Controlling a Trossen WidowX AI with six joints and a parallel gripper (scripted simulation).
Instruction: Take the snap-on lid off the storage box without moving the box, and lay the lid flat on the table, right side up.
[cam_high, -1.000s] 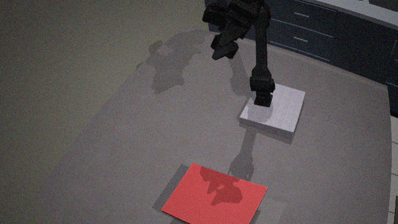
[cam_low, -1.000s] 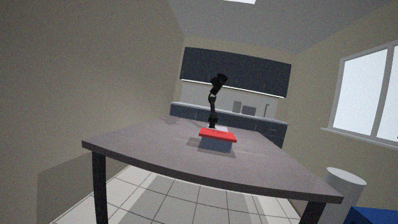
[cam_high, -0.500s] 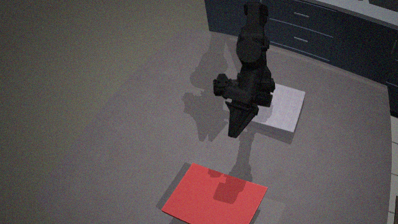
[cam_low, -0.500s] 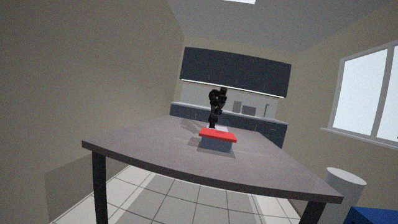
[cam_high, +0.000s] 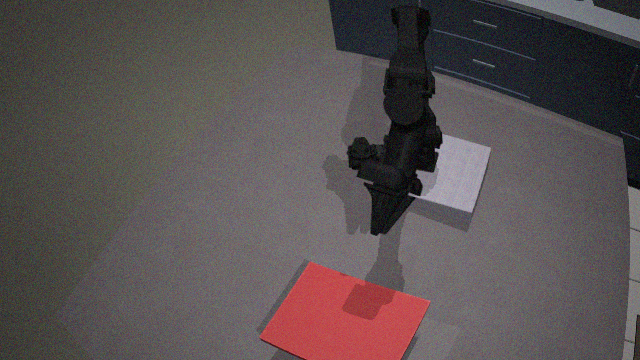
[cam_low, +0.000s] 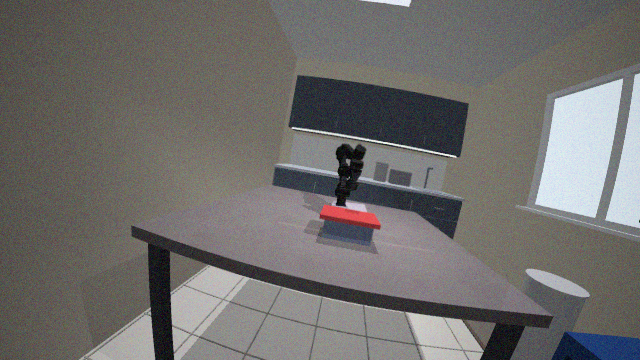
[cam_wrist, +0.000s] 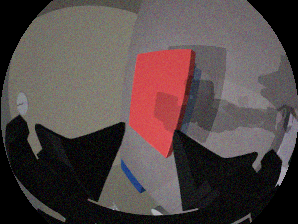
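Note:
The red lid (cam_high: 310, 310) (cam_low: 349, 217) (cam_wrist: 162, 72) sits on top of the blue-grey storage box (cam_low: 347, 233) (cam_wrist: 196, 82), its flat top facing up. The top view shows the lid but hardly any of the box walls below it. My gripper (cam_high: 379, 232) (cam_wrist: 149, 131) is open, with nothing between its fingers. It hangs above the table, between the pale base block and the lid, and is apart from the lid. In the wrist view the lid lies ahead, beyond the fingertips. The arm's shadow falls on the lid.
The pale block (cam_high: 462, 172) under the arm's base stands on the table (cam_high: 210, 210) (cam_low: 240, 240), behind the box. Dark kitchen cabinets (cam_high: 500, 45) (cam_low: 375, 115) stand behind the table. A white cylinder (cam_low: 555, 300) and a blue object (cam_low: 605, 347) stand beyond the table's right edge.

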